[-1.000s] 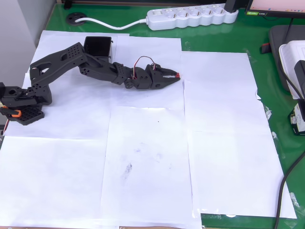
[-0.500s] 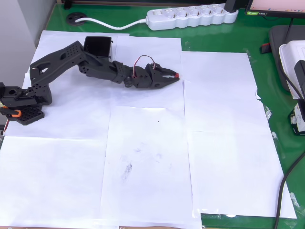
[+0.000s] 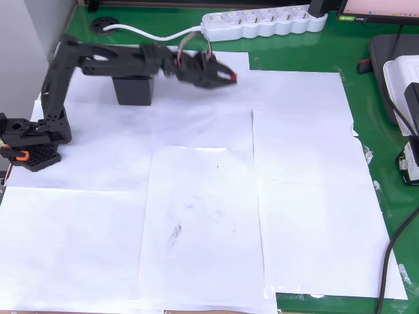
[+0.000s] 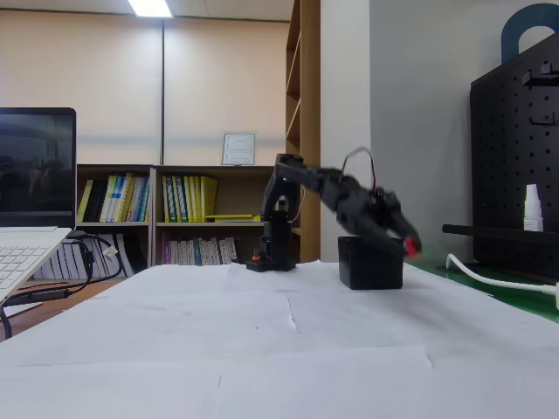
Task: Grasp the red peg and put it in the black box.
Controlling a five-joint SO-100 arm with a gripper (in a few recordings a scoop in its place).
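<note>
One gripper, one red peg, one black box.

In the overhead view the gripper (image 3: 230,76) is pinched on the single red peg (image 3: 234,77), raised clear of the white paper sheets (image 3: 203,216); the fixed view shows the peg (image 4: 409,249) in the air at the fingertips. The one black box (image 3: 134,89) sits at about 9 o'clock from the gripper, well apart, under the arm (image 3: 105,60). One white power strip (image 3: 265,22) lies at 1 o'clock.

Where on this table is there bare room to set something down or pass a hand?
Bare white paper runs from the sheets' near edge up toward the black box, and right of the gripper, shut on the red peg. Crowded: the far-left corner by the arm's base.
</note>
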